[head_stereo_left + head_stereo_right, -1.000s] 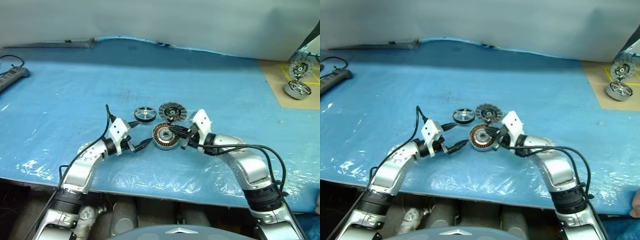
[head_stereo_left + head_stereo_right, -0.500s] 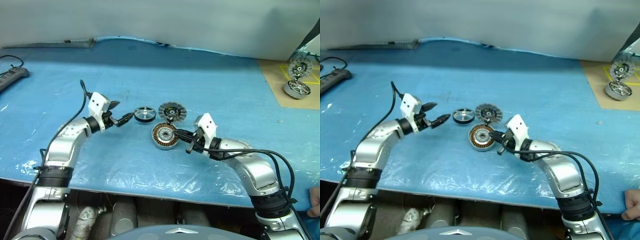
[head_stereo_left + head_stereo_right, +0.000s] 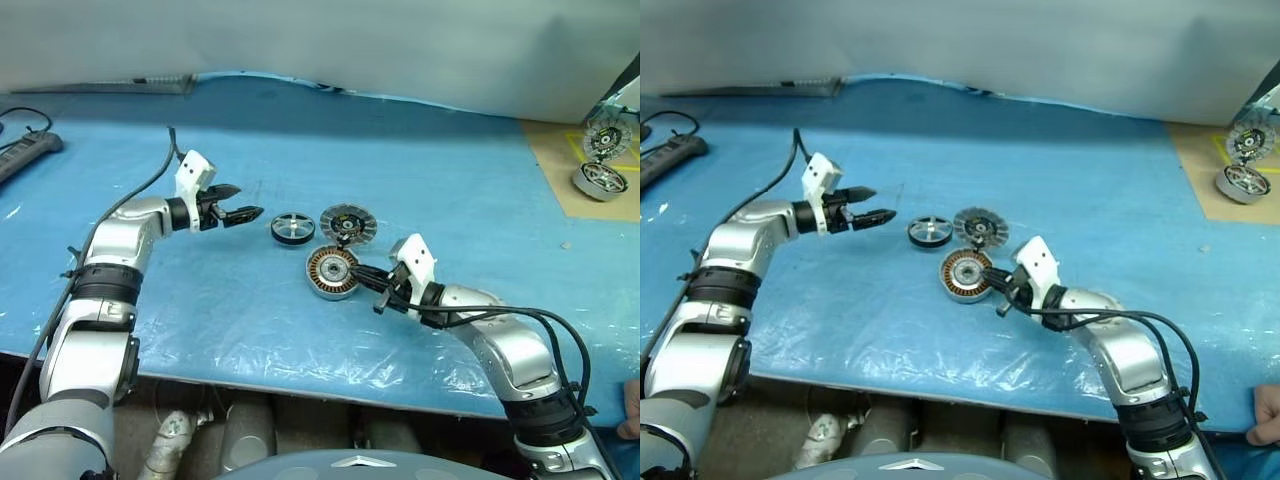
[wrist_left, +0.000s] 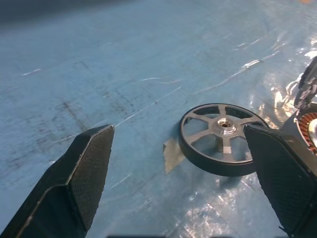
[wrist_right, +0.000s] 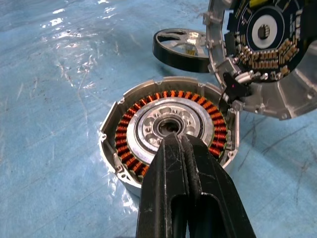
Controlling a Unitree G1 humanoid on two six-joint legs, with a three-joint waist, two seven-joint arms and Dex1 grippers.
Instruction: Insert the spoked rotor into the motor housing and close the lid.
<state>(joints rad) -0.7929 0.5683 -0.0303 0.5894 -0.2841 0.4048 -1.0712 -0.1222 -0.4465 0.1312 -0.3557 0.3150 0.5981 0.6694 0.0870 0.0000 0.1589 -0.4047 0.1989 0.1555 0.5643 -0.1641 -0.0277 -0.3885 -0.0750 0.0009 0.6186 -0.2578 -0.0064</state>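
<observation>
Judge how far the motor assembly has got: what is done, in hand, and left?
Done: nothing fitted. In hand: open left gripper faces the spoked rotor on the table; shut right gripper sits at the open motor housing. Left: grasp, insert, add the lid.

Setting: workshop or robotics lab bench. Tabletop (image 3: pixel 430 160) covered in blue plastic sheeting, wrinkled and glossy, backed by a plain grey wall (image 3: pixel 400 40). Disassembled motor parts laid out mid-sheet: motor housing (image 3: pixel 332 272) with copper windings, spoked rotor (image 3: pixel 292 228), lid (image 3: pixel 347 222) propped beside it. Power strip (image 3: pixel 22 157) with cable at the far left edge. Brown board (image 3: pixel 560 170) with yellow tape marks at the far right, carrying a duplicate motor (image 3: pixel 601 180).
</observation>
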